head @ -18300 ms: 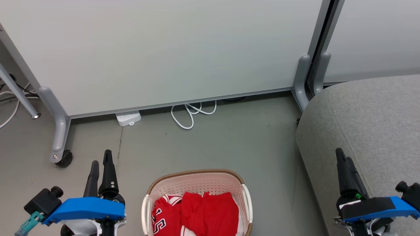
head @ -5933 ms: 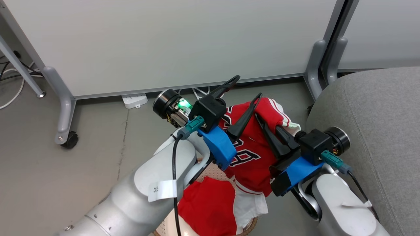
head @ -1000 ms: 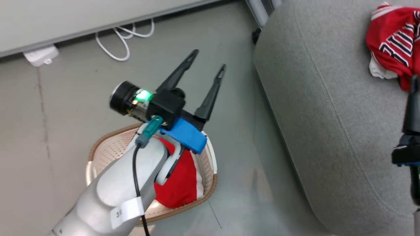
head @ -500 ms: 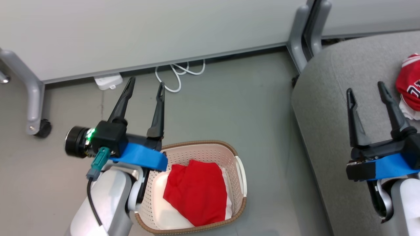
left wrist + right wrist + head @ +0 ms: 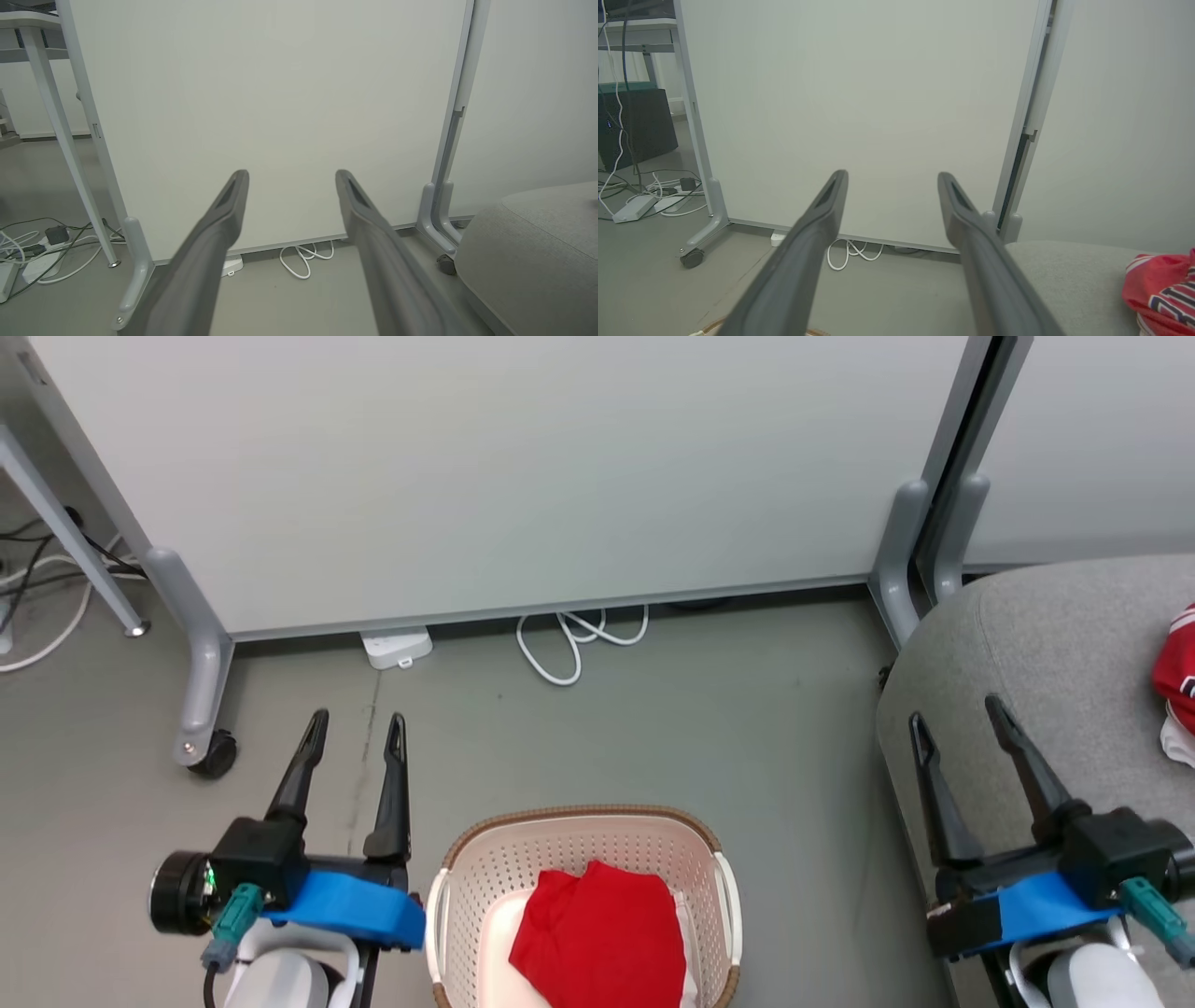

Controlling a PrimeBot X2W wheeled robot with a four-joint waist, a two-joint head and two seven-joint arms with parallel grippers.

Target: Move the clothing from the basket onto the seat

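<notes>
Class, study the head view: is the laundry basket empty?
No, a plain red garment lies crumpled inside the basket.

Setting: office or lab bay, screened off with mobile partitions.

Ahead of the left gripper (image 5: 358,716) and right gripper (image 5: 954,709) stand two pale partition panels (image 5: 523,476) on grey metal feet, one foot on a castor (image 5: 217,763). A white power strip (image 5: 397,647) and a looped white cable (image 5: 569,649) lie on the smooth grey floor (image 5: 728,728) at the panels' base. Left of the left gripper: a slanted desk leg (image 5: 70,534), with tangled cables (image 5: 42,242) on the floor beyond it. Far left of the right gripper, a dark box (image 5: 635,123) sits under a desk. Home-like items: a grey upholstered seat (image 5: 1046,644) under the right gripper, and a laundry basket (image 5: 579,813) between the two grippers.
</notes>
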